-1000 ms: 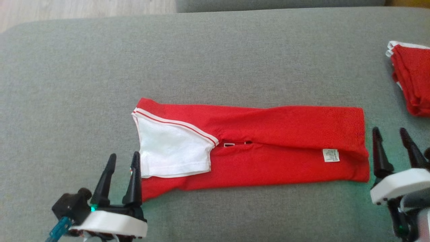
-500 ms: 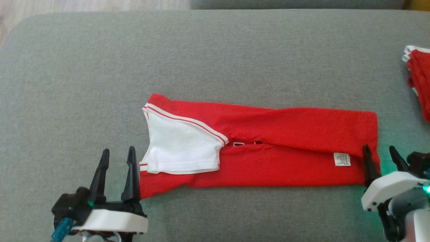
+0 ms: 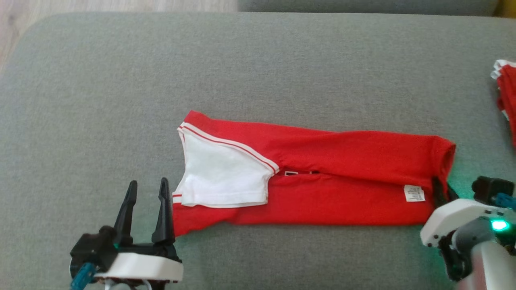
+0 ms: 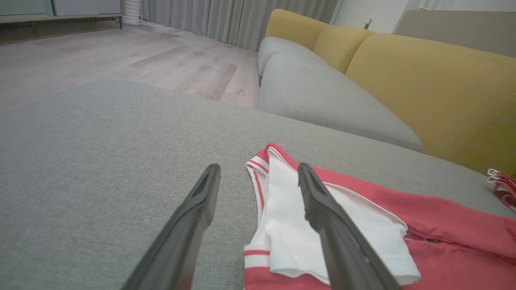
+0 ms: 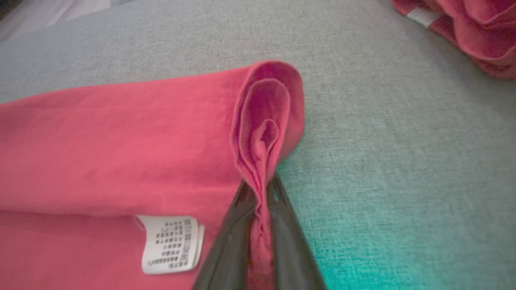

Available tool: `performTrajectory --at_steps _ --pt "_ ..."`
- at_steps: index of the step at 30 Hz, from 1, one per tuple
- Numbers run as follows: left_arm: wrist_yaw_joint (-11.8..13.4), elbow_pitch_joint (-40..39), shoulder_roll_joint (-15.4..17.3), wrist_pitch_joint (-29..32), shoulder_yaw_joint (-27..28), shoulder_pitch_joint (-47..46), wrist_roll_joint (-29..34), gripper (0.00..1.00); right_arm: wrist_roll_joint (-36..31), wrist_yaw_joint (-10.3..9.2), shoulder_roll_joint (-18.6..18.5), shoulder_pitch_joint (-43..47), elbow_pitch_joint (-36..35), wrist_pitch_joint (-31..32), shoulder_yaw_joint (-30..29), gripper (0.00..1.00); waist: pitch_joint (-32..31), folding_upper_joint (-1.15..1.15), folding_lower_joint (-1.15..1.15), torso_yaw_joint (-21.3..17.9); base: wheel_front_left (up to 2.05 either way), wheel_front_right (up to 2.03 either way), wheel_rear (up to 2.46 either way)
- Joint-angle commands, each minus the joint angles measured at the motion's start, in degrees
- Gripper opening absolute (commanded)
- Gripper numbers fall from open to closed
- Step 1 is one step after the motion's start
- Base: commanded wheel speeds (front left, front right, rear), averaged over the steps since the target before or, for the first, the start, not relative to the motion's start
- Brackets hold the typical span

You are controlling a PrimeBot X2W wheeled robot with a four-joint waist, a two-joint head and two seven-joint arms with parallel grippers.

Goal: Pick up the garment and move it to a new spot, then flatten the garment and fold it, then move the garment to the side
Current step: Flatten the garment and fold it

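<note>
A red garment [image 3: 342, 177] with a white sleeve [image 3: 219, 177] lies folded into a long strip across the grey cushion [image 3: 258, 68]. My right gripper [image 3: 441, 192] is shut on the garment's right end, whose red layers [image 5: 262, 141] bunch up and lift between the dark fingers [image 5: 238, 237]. A white care label [image 5: 171, 243] sits beside them. My left gripper [image 3: 147, 191] stands open just left of the garment's near-left corner; in the left wrist view its right finger [image 4: 334, 229] lies over the white sleeve [image 4: 290, 225] and its left finger [image 4: 189, 229] over bare cushion.
Another red garment [image 3: 507, 96] lies bunched at the cushion's right edge, also seen as a red heap [image 5: 471, 32]. A yellow and grey sofa [image 4: 383, 76] stands beyond the cushion, with wooden floor [image 4: 121, 60] to the left.
My right gripper has closed on the garment's right end, which now bunches up. The left gripper has shifted slightly. The camera has also panned a little.
</note>
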Motion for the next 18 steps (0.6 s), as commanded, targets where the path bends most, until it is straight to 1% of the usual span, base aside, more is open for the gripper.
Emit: performTrajectory --at_steps 1,5,8,11,14,18 --pt "0.31 -1.48 0.66 -0.44 1.34 -0.65 0.57 1.00 -0.36 -0.04 -0.17 -1.12 -0.28 -0.43 1.34 0.00 -0.72 0.00 0.00 -0.95 0.00 0.00 0.00" --pt "0.47 -1.65 0.72 -0.14 0.94 -0.60 0.79 1.00 -1.33 -0.04 -0.29 -2.46 -1.61 -0.96 -0.11 0.00 -1.42 0.00 0.00 -2.25 0.00 0.00 0.00" --pt "0.55 -1.79 0.67 0.06 0.61 -0.61 0.89 1.00 -1.39 -0.04 -1.46 -3.25 -4.28 -0.38 -1.92 0.00 -1.87 0.00 0.00 -3.74 0.00 0.00 0.00" --pt "0.52 -1.77 0.54 0.21 0.25 -0.80 0.97 1.00 -1.81 -0.04 -3.36 -3.15 -7.81 1.40 -4.02 0.00 -2.13 0.00 0.00 -5.11 0.00 0.00 0.00" --pt "0.57 -1.72 0.40 0.33 -0.04 -1.04 1.08 1.00 -2.57 -0.04 -4.49 -2.33 -11.98 3.99 -6.30 0.00 -2.26 0.00 0.00 -6.31 0.00 0.00 0.00" --pt "0.30 -1.40 0.35 0.39 -0.35 -1.66 1.18 1.00 -2.60 -0.04 -5.53 -1.94 -15.14 6.22 -8.63 0.00 -2.25 0.00 0.00 -7.71 0.00 0.00 0.00"
